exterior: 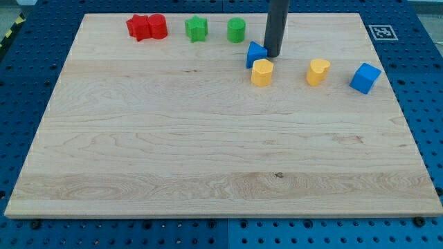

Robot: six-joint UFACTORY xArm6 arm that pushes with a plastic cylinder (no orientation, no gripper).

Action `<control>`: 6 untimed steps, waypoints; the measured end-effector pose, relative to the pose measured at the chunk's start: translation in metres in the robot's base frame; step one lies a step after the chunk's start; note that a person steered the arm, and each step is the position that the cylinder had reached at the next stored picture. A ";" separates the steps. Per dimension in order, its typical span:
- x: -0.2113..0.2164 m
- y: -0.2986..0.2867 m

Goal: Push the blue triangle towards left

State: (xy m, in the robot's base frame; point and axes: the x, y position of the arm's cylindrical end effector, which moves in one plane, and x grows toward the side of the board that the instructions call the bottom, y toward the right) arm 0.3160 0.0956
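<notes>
The blue triangle [255,53] sits near the view's top, right of centre, on the wooden board [208,138]. My tip [273,55] stands right against the triangle's right side. A yellow hexagonal block [262,72] touches the triangle from just below it. The rod rises straight up out of the view's top.
A red star [140,28] and a red cylinder [158,26] sit together at the top left. A green star [196,28] and a green cylinder [237,30] lie left of the rod. A yellow heart [318,71] and a blue cube [365,77] lie to the right.
</notes>
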 end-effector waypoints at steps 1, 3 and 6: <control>0.000 -0.002; 0.002 -0.056; 0.004 -0.090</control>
